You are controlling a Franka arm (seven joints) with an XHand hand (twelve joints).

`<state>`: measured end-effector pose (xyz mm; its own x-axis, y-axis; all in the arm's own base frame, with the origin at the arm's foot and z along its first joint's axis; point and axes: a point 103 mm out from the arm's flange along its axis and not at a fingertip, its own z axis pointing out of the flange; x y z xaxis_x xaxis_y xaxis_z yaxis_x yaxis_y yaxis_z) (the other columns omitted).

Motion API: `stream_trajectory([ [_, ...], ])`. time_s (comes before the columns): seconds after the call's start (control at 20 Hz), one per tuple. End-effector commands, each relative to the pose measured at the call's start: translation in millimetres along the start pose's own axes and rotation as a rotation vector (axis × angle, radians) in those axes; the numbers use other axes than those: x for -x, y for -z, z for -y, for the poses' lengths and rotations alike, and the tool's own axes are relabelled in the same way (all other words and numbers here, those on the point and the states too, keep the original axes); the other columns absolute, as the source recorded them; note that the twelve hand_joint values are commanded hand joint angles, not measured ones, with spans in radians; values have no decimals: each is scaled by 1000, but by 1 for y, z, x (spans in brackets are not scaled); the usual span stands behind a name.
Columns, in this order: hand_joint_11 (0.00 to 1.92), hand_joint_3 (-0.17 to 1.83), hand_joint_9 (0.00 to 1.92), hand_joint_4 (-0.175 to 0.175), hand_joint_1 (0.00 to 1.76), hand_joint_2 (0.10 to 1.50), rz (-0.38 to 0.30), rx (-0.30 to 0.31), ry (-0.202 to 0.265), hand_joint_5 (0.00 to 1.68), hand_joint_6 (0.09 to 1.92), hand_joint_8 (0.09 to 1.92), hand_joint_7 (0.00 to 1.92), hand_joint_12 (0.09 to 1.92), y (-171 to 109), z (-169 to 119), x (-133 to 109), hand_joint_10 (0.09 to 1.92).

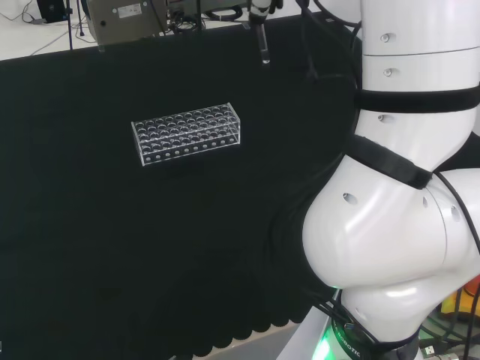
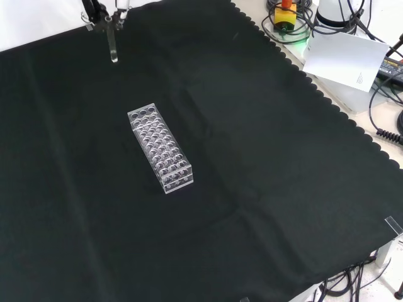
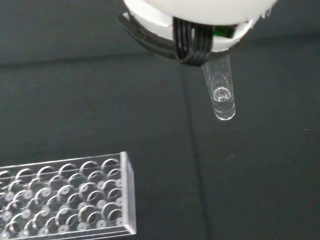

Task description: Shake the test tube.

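Robotics lab bench — black cloth (image 2: pixel 283 189), clear test tube rack (image 2: pixel 160 148), cables (image 2: pixel 387 94), electronics box (image 1: pixel 127 19) at the edges

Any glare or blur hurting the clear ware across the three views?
Head view: rack reads by bright edge highlights against the black cloth; the arm link carries broad sheen. Front view: even light, the test tube faint but traceable below the hand. Wrist view: hand parts blurred up close, tube tip glinting, rack in focus.

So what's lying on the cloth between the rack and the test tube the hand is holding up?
Nothing. In the front view, bare black cloth runs from the clear rack to below the raised test tube; the head view agrees. The hand pinches the tube's top.
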<state>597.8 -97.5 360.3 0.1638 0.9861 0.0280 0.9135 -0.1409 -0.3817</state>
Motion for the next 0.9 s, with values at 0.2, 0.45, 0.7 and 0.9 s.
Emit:
stream_trajectory([
  [0.2,1153,485,1509,-175,1432,709,-38,8,36,1284,372,753,1378,984,-5,0,-18,87],
  [0.45,1153,485,1509,-175,1432,709,-80,-1,104,1284,372,753,1378,984,-14,-3,-53,87],
  [0.7,1154,486,1509,-175,1432,708,-99,-8,174,1284,373,754,1378,983,-18,-8,-87,87],
  [0.9,1154,486,1509,-175,1432,708,-95,-5,200,1284,373,754,1378,983,-17,-11,-101,87],
])
